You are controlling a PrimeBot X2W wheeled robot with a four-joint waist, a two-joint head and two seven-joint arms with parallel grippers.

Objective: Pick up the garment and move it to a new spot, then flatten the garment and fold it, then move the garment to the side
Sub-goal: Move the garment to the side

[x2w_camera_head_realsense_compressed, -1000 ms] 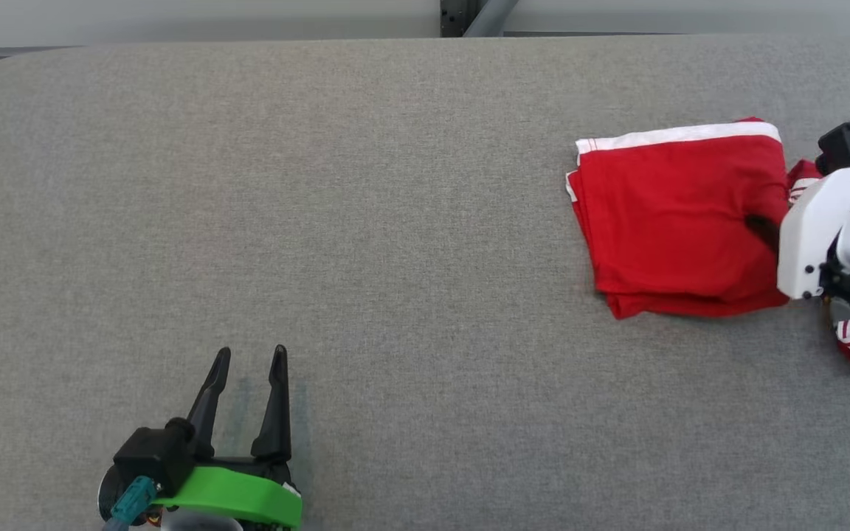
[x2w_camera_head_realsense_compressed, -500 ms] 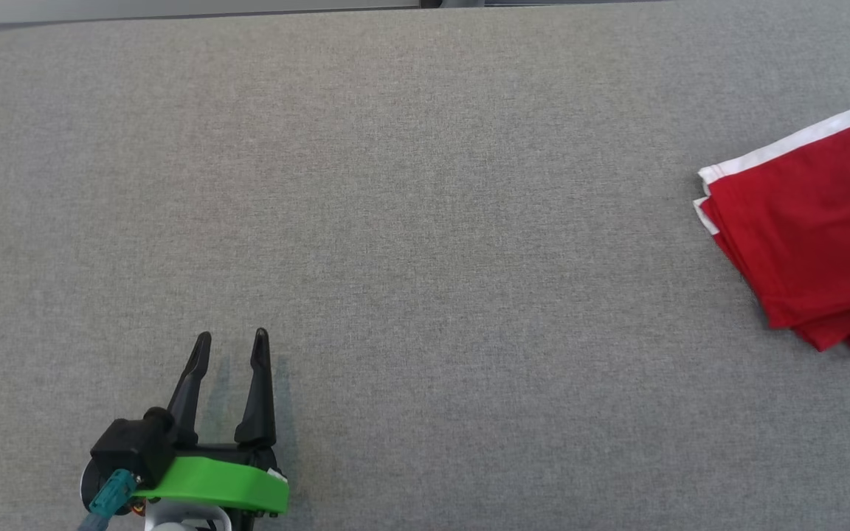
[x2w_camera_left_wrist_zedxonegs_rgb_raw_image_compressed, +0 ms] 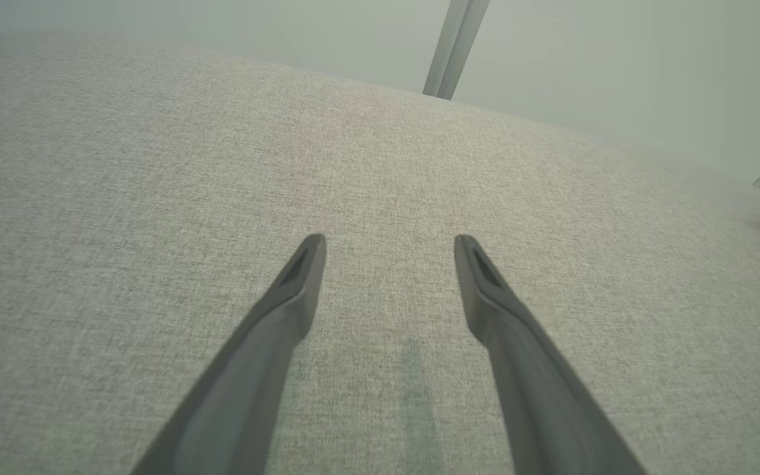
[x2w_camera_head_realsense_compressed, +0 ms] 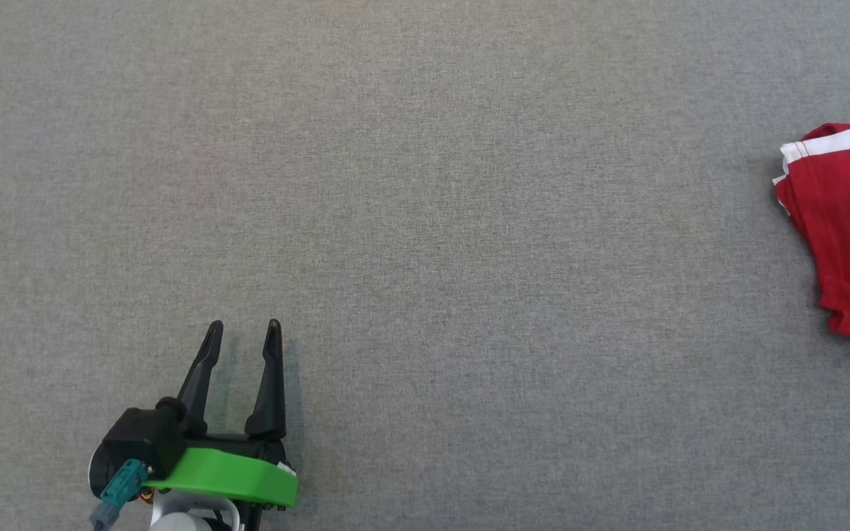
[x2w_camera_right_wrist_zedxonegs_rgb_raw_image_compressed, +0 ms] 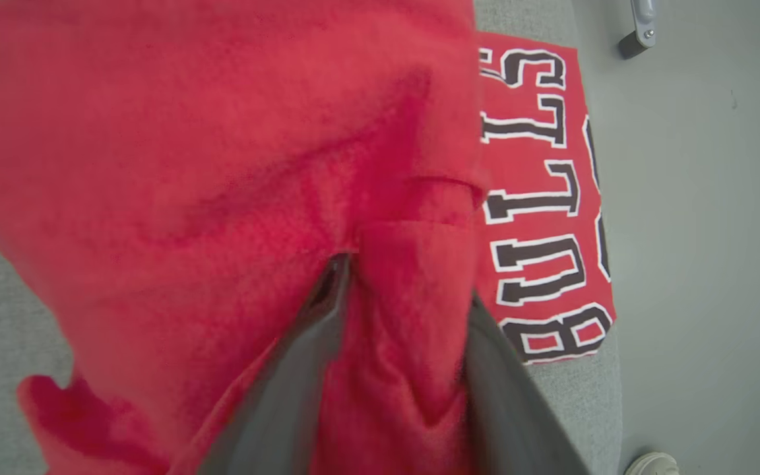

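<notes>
Reading "BULLS" — seemingly — the red garment (x2w_camera_right_wrist_zedxonegs_rgb_raw_image_compressed: 221, 132) sits in the right gripper (x2w_camera_right_wrist_zedxonegs_rgb_raw_image_compressed: 406, 280).

Reads as a robotics lab or test bay to me: big work table (x2w_camera_head_realsense_compressed: 425, 184) w/ grey fabric cover, plain pale wall (x2w_camera_left_wrist_zedxonegs_rgb_raw_image_compressed: 221, 26) behind it, bare metal post (x2w_camera_left_wrist_zedxonegs_rgb_raw_image_compressed: 456, 46) against that wall, smooth grey floor (x2w_camera_right_wrist_zedxonegs_rgb_raw_image_compressed: 703, 231) past the table edge.
</notes>
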